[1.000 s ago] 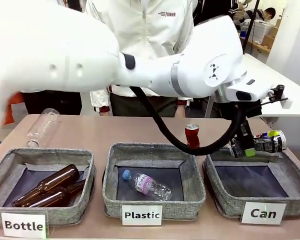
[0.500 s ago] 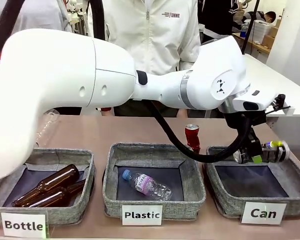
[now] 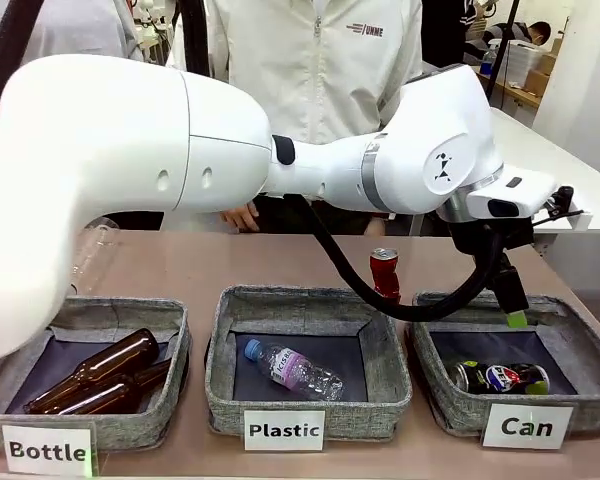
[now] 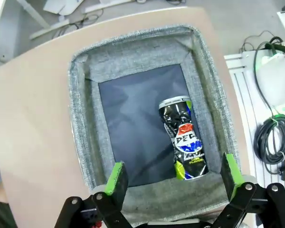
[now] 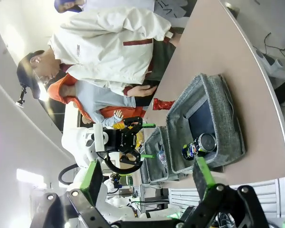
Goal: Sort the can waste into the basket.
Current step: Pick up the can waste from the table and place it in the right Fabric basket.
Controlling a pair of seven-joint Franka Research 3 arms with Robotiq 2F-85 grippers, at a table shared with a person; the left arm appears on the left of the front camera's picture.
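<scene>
Now the left fingers (image 4: 116,176) hang spread and empty above the grey basket (image 4: 80,128) labelled "Can". Inside it the dark can (image 4: 183,140) lies on its side near the front wall. The red can (image 3: 384,273) stands upright on the desk (image 3: 210,265) just behind the basket. The right fingers (image 5: 92,176) are spread too, holding nothing.

Dark can (image 4: 183,140) with blue, white, red print; red can (image 3: 384,272); grey basket (image 4: 79,118).

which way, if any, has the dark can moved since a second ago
Yes, down: the dark can was at the Can basket's far right rim in the left gripper; now it lies inside by the front wall.
</scene>
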